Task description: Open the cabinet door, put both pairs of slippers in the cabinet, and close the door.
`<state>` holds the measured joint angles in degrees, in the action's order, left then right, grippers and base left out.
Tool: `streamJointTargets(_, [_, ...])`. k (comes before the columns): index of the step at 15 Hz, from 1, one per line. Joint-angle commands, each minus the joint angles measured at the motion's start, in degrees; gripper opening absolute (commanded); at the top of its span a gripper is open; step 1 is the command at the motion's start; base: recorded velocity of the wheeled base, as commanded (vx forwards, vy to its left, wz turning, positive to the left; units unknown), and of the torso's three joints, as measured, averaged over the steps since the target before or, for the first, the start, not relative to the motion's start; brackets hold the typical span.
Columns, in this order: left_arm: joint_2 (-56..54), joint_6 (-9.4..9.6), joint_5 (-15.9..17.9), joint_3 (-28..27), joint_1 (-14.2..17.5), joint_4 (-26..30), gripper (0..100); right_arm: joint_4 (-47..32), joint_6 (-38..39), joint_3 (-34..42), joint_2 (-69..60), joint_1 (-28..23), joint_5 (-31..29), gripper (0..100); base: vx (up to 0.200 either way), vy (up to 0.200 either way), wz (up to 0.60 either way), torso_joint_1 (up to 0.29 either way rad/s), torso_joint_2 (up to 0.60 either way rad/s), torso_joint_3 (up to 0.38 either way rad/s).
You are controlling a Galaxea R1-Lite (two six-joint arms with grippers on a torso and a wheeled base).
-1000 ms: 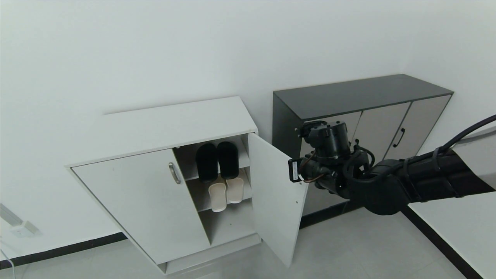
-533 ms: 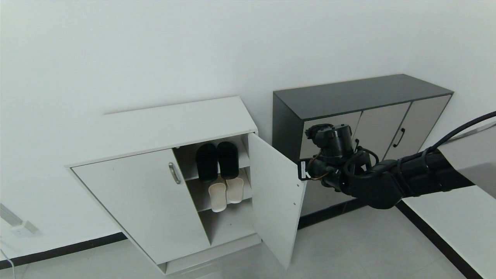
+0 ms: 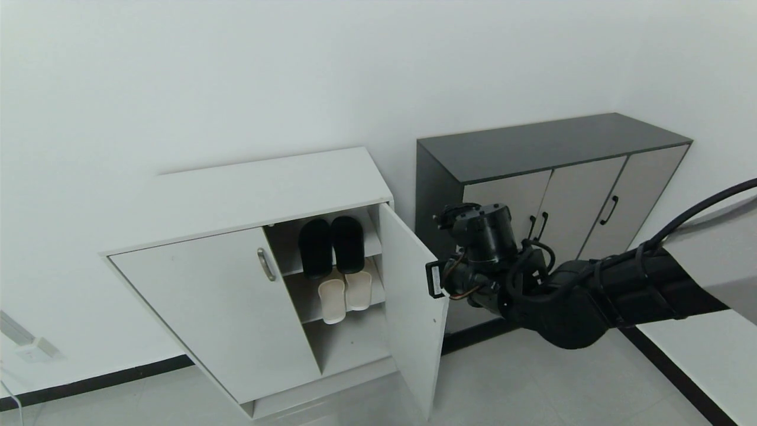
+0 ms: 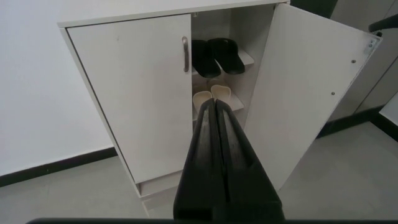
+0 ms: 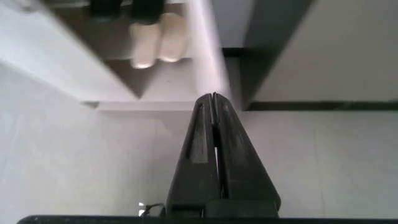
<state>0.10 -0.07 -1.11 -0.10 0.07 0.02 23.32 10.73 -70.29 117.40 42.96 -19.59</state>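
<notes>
Cabinet door (image 3: 414,296) of the white cabinet (image 3: 266,189) stands ajar — black slippers (image 3: 331,244) on the upper shelf, cream slippers (image 3: 346,293) on the shelf below. Right wrist view: right gripper (image 5: 214,106), fingers pressed together, at the door's free edge. Left wrist view: left gripper (image 4: 215,112), likewise closed and empty, facing the opening. Dark cabinet (image 3: 532,148) just beside — right arm (image 3: 591,296) crosses its front.

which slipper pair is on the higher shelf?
The black pair; the cream pair lies one level below it in the cabinet.
</notes>
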Motion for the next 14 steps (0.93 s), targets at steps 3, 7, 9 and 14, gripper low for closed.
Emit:
streamJointTargets(3, [0.0, -0.01, 0.0, 0.0, -0.1, 0.0, 0, 0.1, 0.1, 1.3, -2.7, 3.0, -0.1, 0, 0.000, 0.000, 0.00, 0.000, 0.00, 0.000])
streamJointTargets(7, [0.0, -0.01, 0.0, 0.0, -0.1, 0.0, 0, 0.1, 0.2, 1.0, 1.5, -0.4, 0.0, 0, 0.000, 0.000, 0.00, 0.000, 0.00, 0.000])
streamJointTargets(9, [0.0, -0.01, 0.0, 0.0, 0.0, 0.0, 0, 1.2, 0.1, 0.9, 3.0, 0.1, 0.0, 0, 0.000, 0.000, 0.00, 0.000, 0.00, 0.000])
streamJointTargets(14, [0.0, -0.01, 0.0, 0.0, 0.0, 0.0, 0, 1.8, 0.3, 1.1, 1.3, 6.0, 0.3, 0, 0.000, 0.000, 0.00, 0.000, 0.00, 0.000])
